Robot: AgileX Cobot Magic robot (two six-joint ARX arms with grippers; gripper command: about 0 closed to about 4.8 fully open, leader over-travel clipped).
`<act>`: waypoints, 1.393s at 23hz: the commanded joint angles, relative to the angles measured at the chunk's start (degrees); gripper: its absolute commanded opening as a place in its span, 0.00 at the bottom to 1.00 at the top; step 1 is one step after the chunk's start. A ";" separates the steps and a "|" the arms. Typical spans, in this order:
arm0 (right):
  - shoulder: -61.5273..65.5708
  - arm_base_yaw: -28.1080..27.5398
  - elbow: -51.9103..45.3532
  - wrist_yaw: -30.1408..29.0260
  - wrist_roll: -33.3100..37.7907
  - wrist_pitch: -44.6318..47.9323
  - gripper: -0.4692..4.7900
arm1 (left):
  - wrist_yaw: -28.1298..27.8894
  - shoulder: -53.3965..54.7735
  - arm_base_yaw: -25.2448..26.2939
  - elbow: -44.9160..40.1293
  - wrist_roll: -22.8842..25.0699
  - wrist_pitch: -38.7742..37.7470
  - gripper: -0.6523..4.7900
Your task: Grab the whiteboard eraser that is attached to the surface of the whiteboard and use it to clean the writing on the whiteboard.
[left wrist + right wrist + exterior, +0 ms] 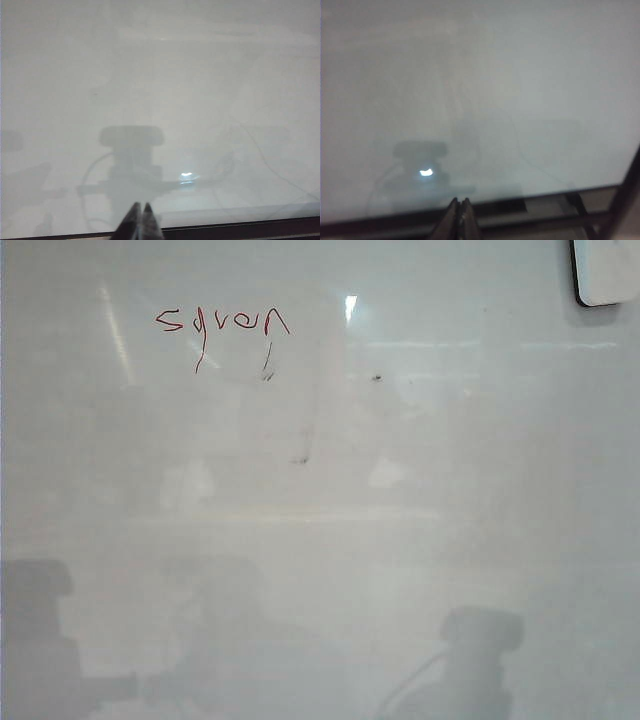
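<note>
The whiteboard [420, 540] fills the exterior view. The whiteboard eraser [608, 270], a white block with a black edge, sits in its far upper right corner, cropped so its long axis is unclear. The red writing [222, 322] lies upper left. Right gripper [459, 202] and left gripper [140, 205] are both pressed together, empty, at the board's near edge. The right looks nearer the eraser.

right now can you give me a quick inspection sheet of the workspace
surface: large glossy white-grey whiteboard, reflections and shadows across it
job's things: small white rounded eraser block with black edge at the exterior view's top right corner, partly cut off; thin red handwritten marker writing upper left, unwiped
clutter: short black scuff marks below the writing, a dark speck
grippers: left gripper and right gripper each near the board's edge, jaws shut, holding nothing
cables: nothing seen
surroundings: dark frame bars beyond the board's edge
</note>
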 commanded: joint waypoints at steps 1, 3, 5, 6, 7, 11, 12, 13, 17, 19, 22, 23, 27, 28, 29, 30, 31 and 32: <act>0.11 0.02 0.15 1.33 -3.08 -1.29 0.08 | -0.11 0.04 0.04 0.15 0.26 -0.44 0.12; 0.11 0.02 0.15 2.49 -3.17 -1.29 0.08 | -0.11 0.04 0.04 0.15 0.26 -0.44 0.12; 0.11 0.02 0.15 3.63 -3.17 -1.25 0.08 | -0.11 0.04 0.04 0.15 0.26 -0.44 0.12; 0.11 0.02 0.15 3.76 -3.17 -1.25 0.08 | -0.11 0.04 0.04 0.15 0.26 -0.44 0.12; 0.11 0.02 0.15 3.72 -3.17 -1.25 0.08 | -0.09 0.04 0.04 0.15 0.26 -0.44 0.12; 0.11 0.02 0.15 3.67 -3.08 -1.25 0.08 | -0.11 0.04 0.04 0.15 0.26 -0.44 0.12; 0.11 0.02 0.15 3.69 -2.89 -1.25 0.08 | -0.11 0.04 0.04 0.15 0.26 -0.44 0.12; 0.11 0.02 0.15 3.69 -2.36 -1.25 0.08 | -0.11 0.04 0.04 0.15 0.26 -0.44 0.12; 0.09 0.07 5.03 3.26 3.48 -2.99 0.08 | -0.11 0.04 0.04 0.15 0.26 -0.44 0.12; 0.09 0.07 11.08 3.26 3.89 -4.28 0.08 | -0.09 0.04 0.04 0.15 0.26 -0.44 0.12; 0.11 0.07 17.55 3.23 3.21 -4.26 0.08 | -0.09 0.04 0.04 0.15 0.26 -0.44 0.12; 0.13 0.07 20.13 3.23 2.54 -4.28 0.08 | -0.11 0.04 0.04 0.15 0.26 -0.42 0.12; 0.61 0.07 31.65 -0.13 -6.80 -4.48 0.08 | -0.11 0.04 0.04 0.15 0.26 -0.44 0.12; 0.79 0.07 34.42 -2.34 -9.99 -5.40 0.08 | -0.09 0.04 0.04 0.15 0.26 -0.44 0.12; 1.03 0.07 36.00 -3.50 -10.71 -6.25 0.08 | -0.09 0.04 0.04 0.15 0.26 -0.44 0.12; 1.31 0.07 38.29 -4.50 -10.71 -8.09 0.10 | -0.11 0.04 0.04 0.15 0.26 -0.44 0.12; 1.55 0.07 40.33 -5.55 -10.71 -9.68 0.14 | -0.11 0.04 0.04 0.15 0.26 -0.44 0.12; 1.90 0.07 41.48 -6.21 -10.71 -10.64 0.15 | -0.09 0.04 0.04 0.15 0.26 -0.44 0.12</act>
